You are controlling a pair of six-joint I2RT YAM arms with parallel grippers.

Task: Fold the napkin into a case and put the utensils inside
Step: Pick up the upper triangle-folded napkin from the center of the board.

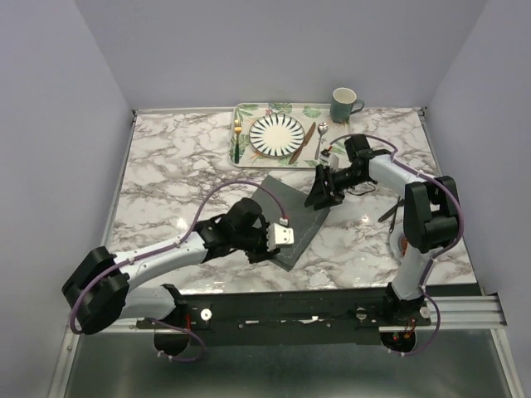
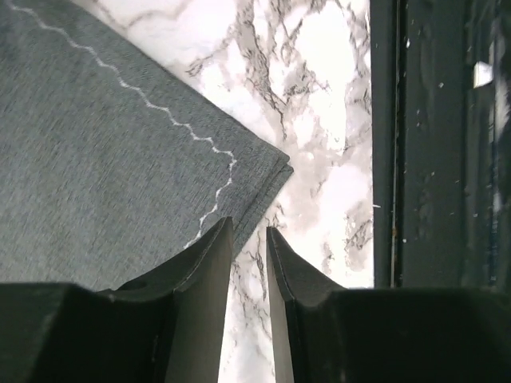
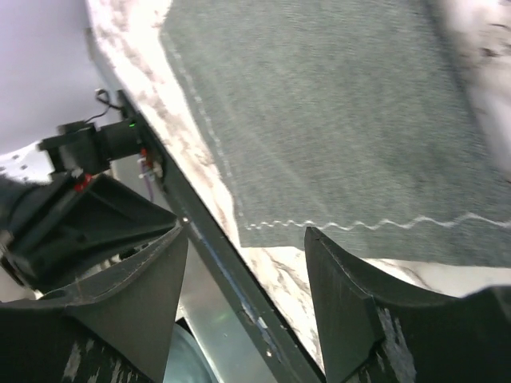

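Note:
The napkin is a dark grey cloth lying folded and aslant on the marble table. My left gripper is low at its near corner. In the left wrist view the fingers stand a narrow gap apart with only marble between them, and the napkin corner lies just ahead. My right gripper hovers at the cloth's far right end, jaws wide, with the stitched napkin edge just ahead of its tips. The fork, knife and spoon lie on the tray.
A striped plate sits in the tray between the fork and the knife. A green mug stands at the back right. A small dark object lies beside the right arm. The table's front rail runs close to the left gripper.

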